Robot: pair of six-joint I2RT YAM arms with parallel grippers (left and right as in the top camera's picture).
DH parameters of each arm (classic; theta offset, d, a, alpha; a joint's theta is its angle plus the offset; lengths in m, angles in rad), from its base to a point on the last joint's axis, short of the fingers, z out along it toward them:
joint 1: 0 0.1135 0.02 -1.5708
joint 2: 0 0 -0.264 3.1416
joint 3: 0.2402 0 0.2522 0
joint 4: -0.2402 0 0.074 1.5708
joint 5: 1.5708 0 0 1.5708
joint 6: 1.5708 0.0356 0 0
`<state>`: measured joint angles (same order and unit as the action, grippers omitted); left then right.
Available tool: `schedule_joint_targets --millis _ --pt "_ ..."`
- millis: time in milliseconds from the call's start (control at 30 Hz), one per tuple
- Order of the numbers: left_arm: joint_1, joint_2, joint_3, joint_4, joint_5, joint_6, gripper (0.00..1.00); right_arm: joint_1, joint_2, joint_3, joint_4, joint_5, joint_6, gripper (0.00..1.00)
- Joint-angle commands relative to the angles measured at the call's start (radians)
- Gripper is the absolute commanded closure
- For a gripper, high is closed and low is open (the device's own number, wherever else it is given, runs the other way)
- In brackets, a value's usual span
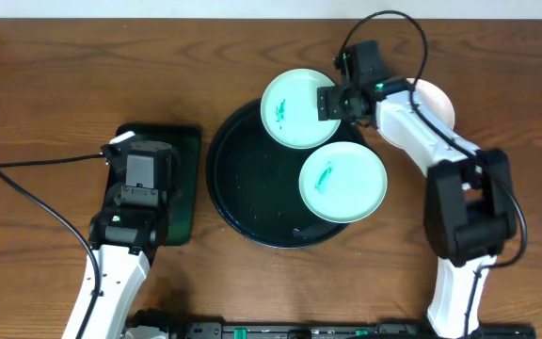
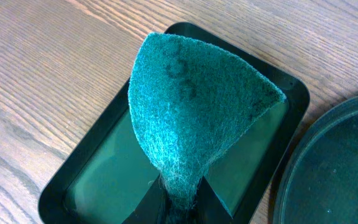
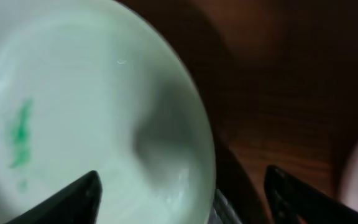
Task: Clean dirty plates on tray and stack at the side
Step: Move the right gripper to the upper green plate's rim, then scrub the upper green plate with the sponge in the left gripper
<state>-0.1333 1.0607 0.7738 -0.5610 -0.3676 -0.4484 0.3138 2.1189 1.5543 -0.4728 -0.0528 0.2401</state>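
Right gripper (image 1: 330,102) spread open astride the three o'clock rim, the likeliest hold on a stiff, slippery, breakable plate (image 1: 294,108) at the tray's (image 1: 243,198) one o'clock; left gripper (image 2: 179,196) clamping scouring pad (image 2: 191,106).

Wood-grain table (image 1: 45,85), brown, grain running left-right. Small rectangular black tray (image 2: 73,177), green inside, rounded corners, sits flat on table, left side of overhead view. Teal-green scouring pad (image 2: 194,106) stands above tray, fanned wide at top, pinched narrow at bottom. Coarse fibres, faint dark marks near upper edge.
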Motion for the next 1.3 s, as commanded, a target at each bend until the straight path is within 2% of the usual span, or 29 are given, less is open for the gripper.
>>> schedule_joint_targets --millis 0,100,233,300,533,733,967,1167,1267 --pt "0.004 0.006 0.0 0.001 -0.006 -0.01 0.92 0.009 0.027 0.002 0.021 0.033 0.026 0.28" --pt "0.004 0.006 0.0 0.001 -0.006 -0.01 0.92 0.014 0.034 0.002 0.028 0.033 0.006 0.47" --pt "0.004 0.006 0.0 0.002 -0.006 -0.01 0.92 0.016 0.034 0.002 0.034 0.032 0.006 0.88" --pt "0.004 0.006 0.0 0.001 -0.006 -0.009 0.92 0.016 0.034 0.003 0.035 0.024 0.005 0.99" --pt "0.004 0.006 0.0 0.002 0.003 -0.009 0.92 0.015 -0.008 0.003 0.027 -0.127 0.005 0.99" --pt "0.004 0.009 0.0 0.026 0.214 -0.008 0.92 0.042 -0.087 0.003 -0.053 -0.349 -0.021 0.99" --pt "0.003 0.076 0.0 0.139 0.437 -0.009 0.92 0.119 -0.052 0.0 -0.204 -0.291 -0.02 0.99" --pt "0.0 0.185 0.0 0.247 0.614 -0.01 0.93 0.151 -0.003 0.0 -0.196 -0.251 -0.02 0.99" --pt "-0.034 0.25 0.0 0.311 0.629 -0.024 0.92 0.164 0.024 0.0 -0.181 -0.225 -0.02 0.99"
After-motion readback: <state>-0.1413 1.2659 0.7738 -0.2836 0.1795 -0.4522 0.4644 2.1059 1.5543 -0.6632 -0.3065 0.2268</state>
